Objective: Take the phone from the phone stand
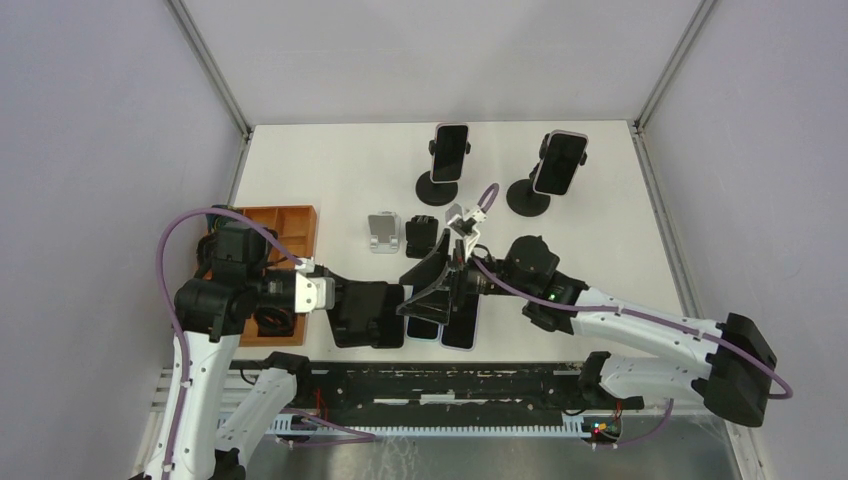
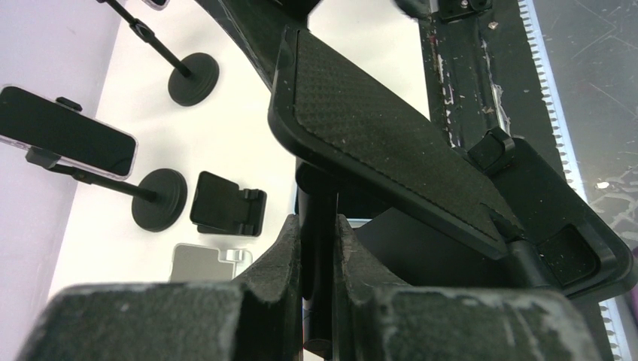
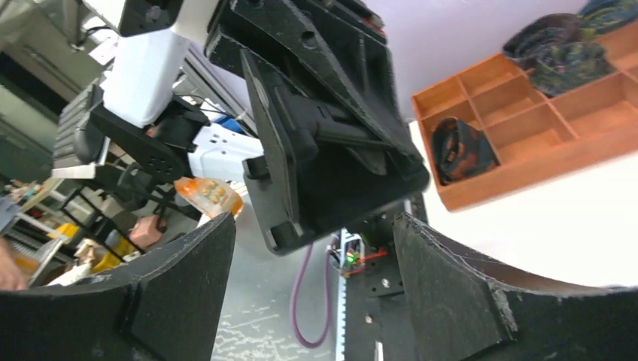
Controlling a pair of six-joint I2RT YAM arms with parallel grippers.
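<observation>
Left gripper [image 2: 318, 244] clamps stand [image 2: 376, 143]; two mounted phones [image 1: 451, 150] [image 1: 560, 162].

Two flat-lying phones [image 1: 460, 335] are half hidden beneath the black stand [image 1: 432, 278].

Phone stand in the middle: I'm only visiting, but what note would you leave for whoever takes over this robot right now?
Left gripper: shut on the post of the black phone stand, whose cradle looks empty.
Right gripper: open, fingers just short of that stand.
Flat phones: two lie on the table beneath the grippers.
Done: this stand seems cleared.
Left: probably set it down; back-left phone and back-right phone are on their own stands.
</observation>
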